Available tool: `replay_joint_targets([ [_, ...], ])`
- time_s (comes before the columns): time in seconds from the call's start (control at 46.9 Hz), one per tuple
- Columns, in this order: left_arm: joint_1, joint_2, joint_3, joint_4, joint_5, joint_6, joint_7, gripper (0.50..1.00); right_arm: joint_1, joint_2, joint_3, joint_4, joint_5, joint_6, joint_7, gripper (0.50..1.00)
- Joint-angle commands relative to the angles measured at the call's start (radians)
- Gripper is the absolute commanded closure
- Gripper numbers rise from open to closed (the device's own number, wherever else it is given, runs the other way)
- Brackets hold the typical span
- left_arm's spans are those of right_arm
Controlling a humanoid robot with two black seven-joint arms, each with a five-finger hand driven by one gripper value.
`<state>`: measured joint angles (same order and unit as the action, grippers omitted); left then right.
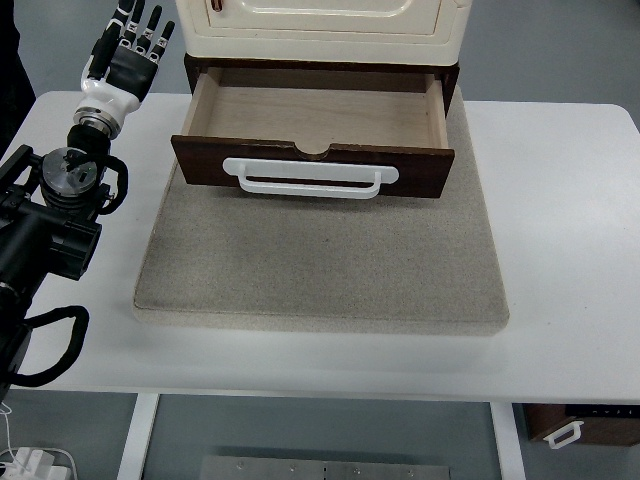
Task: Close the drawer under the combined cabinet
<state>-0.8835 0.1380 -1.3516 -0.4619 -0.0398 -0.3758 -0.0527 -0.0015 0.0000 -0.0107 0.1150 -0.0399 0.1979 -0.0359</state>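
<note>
1. The drawer (314, 125) is standing pulled out under the cabinet (325, 28), its handle (310, 176) facing the mat (320, 270); bare mat is lying before it.
2. The left robot hand (128, 52) is hovering left of the drawer, fingers spread, holding nothing, over the counter (570, 260) edge.

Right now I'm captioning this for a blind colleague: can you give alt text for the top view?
A dark wooden drawer with a white handle stands pulled open and empty under a cream cabinet, on a grey mat atop a white table. The robot's left hand hovers open beside the cabinet.
</note>
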Motion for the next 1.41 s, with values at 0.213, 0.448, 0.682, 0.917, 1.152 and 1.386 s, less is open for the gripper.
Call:
replay_joint_targets([
  [0.213,-0.002,0.002,0.000,0.002,-0.002,-0.002,0.004,0.500,0.000,0.000,0.000,0.000,0.000,0.000,0.001,0.548],
  [0.448,-0.011,0.040,-0.001,0.008,-0.012,-0.046,0.005,0.500,0.000,0.000,0.000,0.000,0.000,0.000,0.001,0.548],
  [0.682,-0.061,0.081,0.000,0.074,-0.011,-0.052,0.005,0.500,0.000,0.000,0.000,-0.001,0.000,0.000,-0.001,0.548],
  [0.917,-0.146,0.153,0.002,0.088,0.001,-0.052,0.002,0.500,0.000,0.000,0.000,-0.001,0.000,0.000,-0.001,0.548],
  [1.152,-0.245,0.250,0.063,0.032,0.000,-0.052,0.004,0.500,0.000,0.000,0.000,0.000,0.000,0.000,0.001,0.548],
  [1.386,-0.324,0.383,0.141,-0.102,0.003,-0.054,0.002,0.500,0.000,0.000,0.000,0.000,0.000,0.000,0.001,0.548],
])
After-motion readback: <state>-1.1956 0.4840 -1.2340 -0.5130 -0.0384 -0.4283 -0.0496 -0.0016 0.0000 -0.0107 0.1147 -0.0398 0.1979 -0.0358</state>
